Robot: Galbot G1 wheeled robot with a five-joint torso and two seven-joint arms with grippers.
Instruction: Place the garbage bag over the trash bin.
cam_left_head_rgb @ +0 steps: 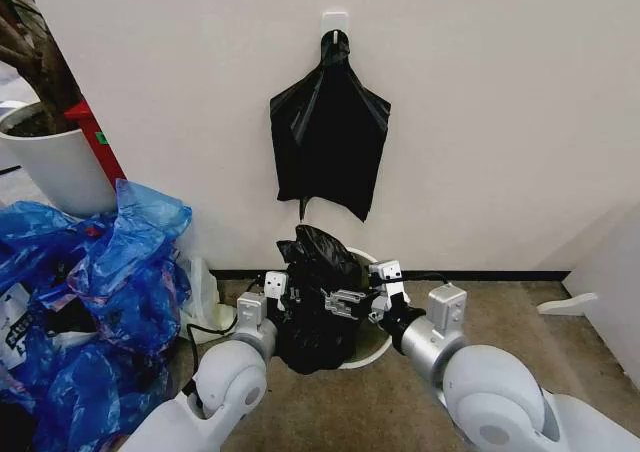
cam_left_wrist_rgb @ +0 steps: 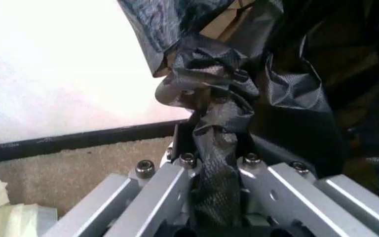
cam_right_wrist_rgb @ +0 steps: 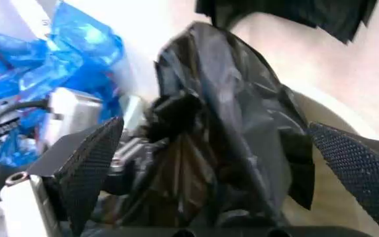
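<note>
Two arms are in on this one, both low in front of the wall [cam_left_head_rgb: 500,92], working over the bin [cam_left_head_rgb: 372,344] that sits on the carpet [cam_left_head_rgb: 500,332] right against the skirting. Biggest thing around is the heap of blue bags [cam_left_head_rgb: 90,302] off to the robot's left, next to a white plant pot [cam_left_head_rgb: 50,162]; neither matters here. Same for the flat black bag [cam_left_head_rgb: 328,142] hanging from a wall hook, directly above the bin.

The garbage bag [cam_left_head_rgb: 318,297] is bunched up in a dark lump on top of the bin, draped down its near side so most of the white is hidden and only the rim's right edge peeks out. My guess is it's partway on, not spread around the rim yet.

Left gripper [cam_left_wrist_rgb: 217,170] is at the bag's left side, fingers clamped on a twisted rope of film, probably to anchor that edge while the other side gets pulled.

Right gripper [cam_right_wrist_rgb: 232,163] faces the bag from the bin's right, fingers [cam_right_wrist_rgb: 87,165] spread wide with the bag bulging between them, not pinching anything. Looks lined up to take a fresh bite of film.
</note>
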